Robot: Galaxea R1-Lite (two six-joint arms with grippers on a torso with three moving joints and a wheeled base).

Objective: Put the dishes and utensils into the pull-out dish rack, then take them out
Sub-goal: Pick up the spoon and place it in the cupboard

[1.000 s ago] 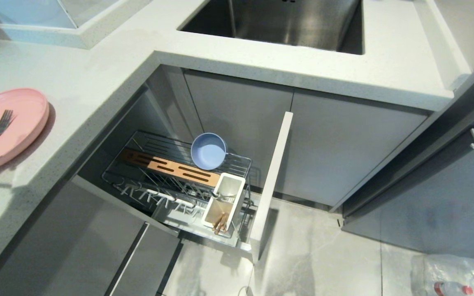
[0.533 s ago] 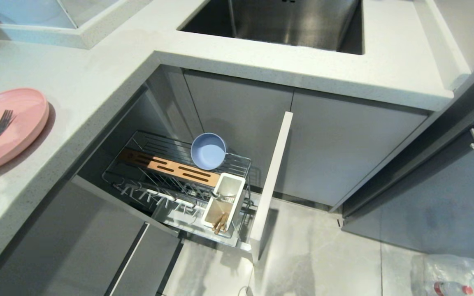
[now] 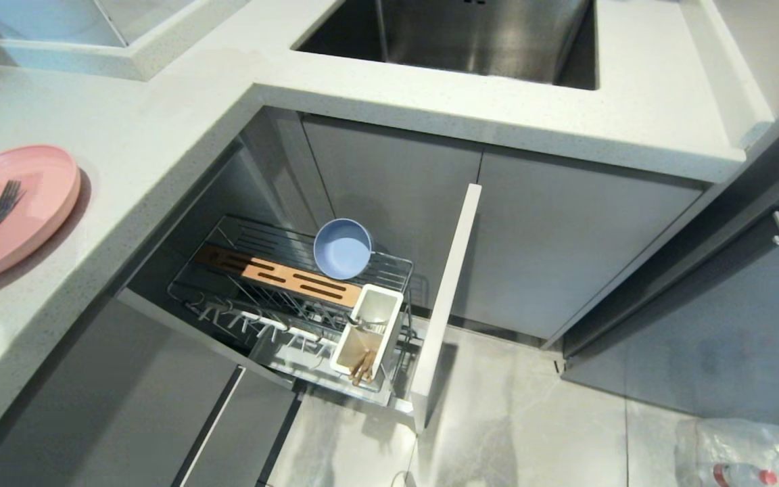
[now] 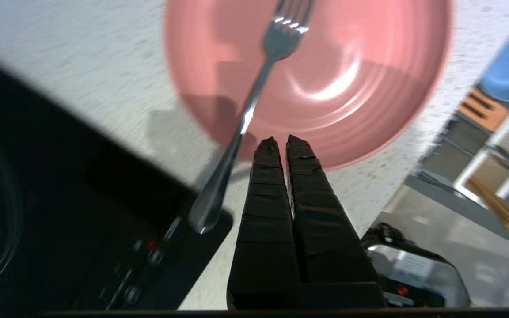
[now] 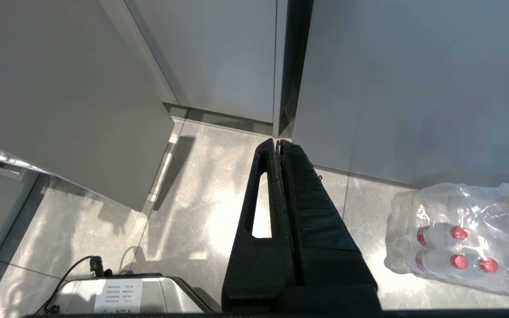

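hovering over the bench, left gripper clenched and empty, tips just above the near rim of the pink plate. fork lies across the plate, handle overhanging its rim. blue bowl and chopsticks sit in the dish rack. risk: lifting the plate tips the fork off; clenched tips may shove the plate. right gripper clenched, parked above the floor.

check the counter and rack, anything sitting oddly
The fork lies across the pink plate with its handle jutting past the rim, over the counter. In the rack, bowl and chopsticks look settled.
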